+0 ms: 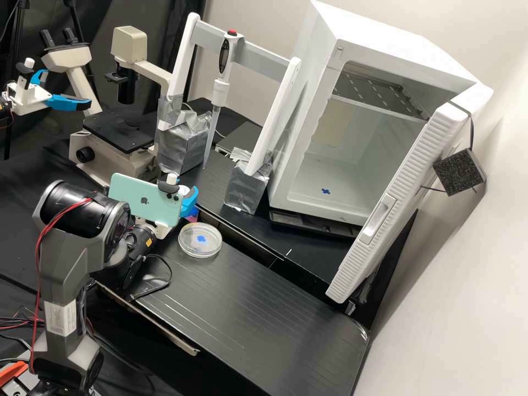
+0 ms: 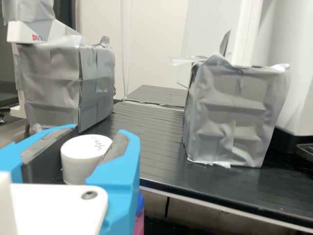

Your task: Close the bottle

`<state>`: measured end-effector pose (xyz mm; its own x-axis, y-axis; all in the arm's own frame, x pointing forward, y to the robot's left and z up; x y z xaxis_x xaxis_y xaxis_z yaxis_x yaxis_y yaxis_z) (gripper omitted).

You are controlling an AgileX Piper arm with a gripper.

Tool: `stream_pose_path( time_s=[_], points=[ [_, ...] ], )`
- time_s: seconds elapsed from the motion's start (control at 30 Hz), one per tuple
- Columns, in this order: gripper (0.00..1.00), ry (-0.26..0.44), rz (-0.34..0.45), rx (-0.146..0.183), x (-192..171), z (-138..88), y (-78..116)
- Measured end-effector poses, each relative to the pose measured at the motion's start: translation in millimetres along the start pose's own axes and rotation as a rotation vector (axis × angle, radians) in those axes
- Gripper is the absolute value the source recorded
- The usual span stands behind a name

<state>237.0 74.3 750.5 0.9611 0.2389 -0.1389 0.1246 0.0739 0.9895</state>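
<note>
1. Left of centre in the high view, the gripper point(image 1: 190, 201) has its fingers closed on the white cap point(image 2: 83, 152).
2. The pinkish bottle point(image 1: 192, 215) shows just below the fingers, near the petri dish point(image 1: 200, 250).

Black laboratory bench in two sections, separated by a dark gap. The near section point(image 1: 247, 308) has a shiny top marked with fine parallel lines. Towards its far left corner lies a clear round dish point(image 1: 191, 248) with a small blue mark point(image 1: 202, 238) within its outline. The far section point(image 1: 308, 253), also black, carries two blocks wrapped in silver-grey tape, one on the left point(image 1: 181, 147), the other to its right point(image 1: 246, 187), standing apart. To the right of both is a large white cabinet point(image 1: 308, 104), its door open.
</note>
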Motion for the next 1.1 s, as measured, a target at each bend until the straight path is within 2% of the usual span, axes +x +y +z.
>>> stream_pose_path(
  time_s=[0.33,0.67,0.77,0.93,1.1],
  points=[
    [1.0,-0.01,0.015,0.002,-0.6,-0.1,2.7],
    [1.0,0.029,0.07,0.01,-27.2,-8.8,21.1],
    [1.0,0.037,0.102,0.028,-39.6,-8.8,29.2],
    [1.0,0.032,0.169,0.035,-56.3,-8.1,40.9],
    [1.0,-0.031,0.257,0.089,-68.6,-2.5,49.2]
  ],
)
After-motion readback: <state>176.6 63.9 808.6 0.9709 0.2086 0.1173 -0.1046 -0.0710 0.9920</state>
